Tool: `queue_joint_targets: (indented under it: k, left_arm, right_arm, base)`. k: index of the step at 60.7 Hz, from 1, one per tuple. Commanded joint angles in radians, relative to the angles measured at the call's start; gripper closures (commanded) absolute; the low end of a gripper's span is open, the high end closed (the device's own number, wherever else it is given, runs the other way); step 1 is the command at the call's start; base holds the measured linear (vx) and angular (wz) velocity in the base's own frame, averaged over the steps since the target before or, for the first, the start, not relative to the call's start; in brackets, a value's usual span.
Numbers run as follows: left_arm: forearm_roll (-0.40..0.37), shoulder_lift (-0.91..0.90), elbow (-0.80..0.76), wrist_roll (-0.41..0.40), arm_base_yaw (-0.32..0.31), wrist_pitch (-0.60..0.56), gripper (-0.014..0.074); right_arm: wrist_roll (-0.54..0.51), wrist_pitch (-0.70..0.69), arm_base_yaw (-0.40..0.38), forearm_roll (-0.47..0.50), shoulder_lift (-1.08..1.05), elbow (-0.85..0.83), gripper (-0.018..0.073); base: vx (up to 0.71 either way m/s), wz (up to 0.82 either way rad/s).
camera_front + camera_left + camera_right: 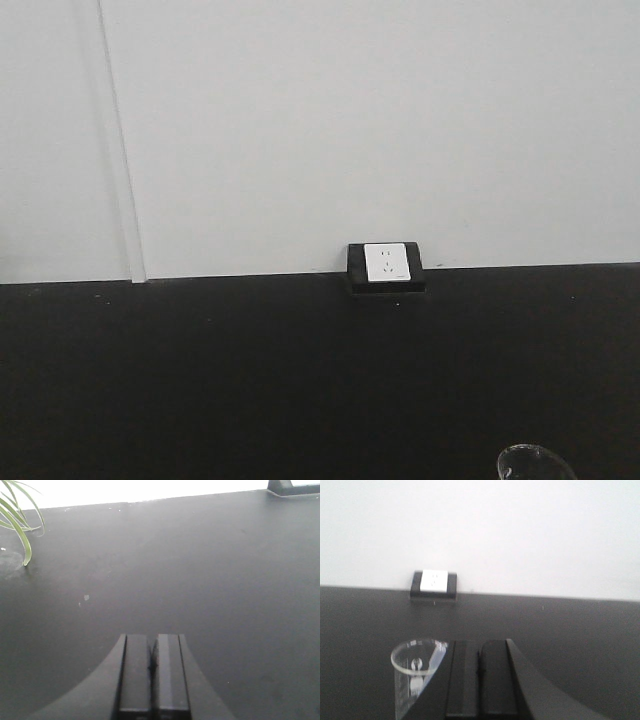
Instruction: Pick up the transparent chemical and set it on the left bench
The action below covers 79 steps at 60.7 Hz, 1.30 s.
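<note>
A clear glass beaker (415, 675), the transparent chemical, stands upright on the right part of the matte black bench (570, 630). Part of it is hidden behind the left side of my right gripper (480, 647). That gripper's jaws are pressed together with nothing between them; the beaker is outside them. Only the beaker's rim (535, 462) shows at the bottom edge of the front view, on the bench (250, 380). My left gripper (153, 645) is shut and empty, low over bare black countertop (200, 570).
A white wall socket in a black housing (386, 263) sits where the bench meets the white wall; it also shows in the right wrist view (434, 584). Green plant leaves (17, 520) hang at the far left of the left wrist view.
</note>
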Motion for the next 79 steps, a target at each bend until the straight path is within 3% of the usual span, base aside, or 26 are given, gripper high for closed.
queue_joint_targets:
  k: [1, 11, 25, 33, 48, 69, 79]
  left_arm:
    - [-0.001, -0.019, 0.016, -0.008, -0.002, -0.078, 0.06]
    - [-0.001, -0.019, 0.016, -0.008, -0.002, -0.078, 0.06]
    - [-0.001, -0.019, 0.016, -0.008, -0.002, -0.078, 0.06]
    - [-0.001, -0.019, 0.016, -0.008, -0.002, -0.078, 0.06]
    - [-0.001, -0.019, 0.016, -0.008, -0.002, -0.078, 0.06]
    - [-0.001, -0.019, 0.016, -0.008, -0.002, -0.078, 0.06]
    - [-0.001, -0.019, 0.016, -0.008, -0.002, -0.078, 0.06]
  right_arm:
    - [0.007, -0.186, -0.005, 0.0, -0.008, 0.007, 0.0567]
    - [0.011, -0.259, -0.005, 0.005, -0.008, -0.014, 0.0565]
    - [0.012, 0.065, -0.005, 0.018, 0.119, -0.231, 0.0555]
    - [0.012, 0.112, -0.005, 0.016, 0.274, -0.313, 0.0536]
    - [0.013, 0.02, -0.005, 0.016, 0.527, -0.318, 0.0442]
    - [0.017, -0.315, -0.005, 0.02, 0.802, -0.318, 0.0153]
    - [0.012, -0.413, -0.005, 0.015, 0.925, -0.318, 0.0118]
  base:
    - [0.0, 0.0]
    - [0.0, 0.0]
    - [0.0, 0.0]
    - [0.0, 0.0]
    - [0.0, 0.0]
    - [0.0, 0.0]
    - [0.0, 0.0]
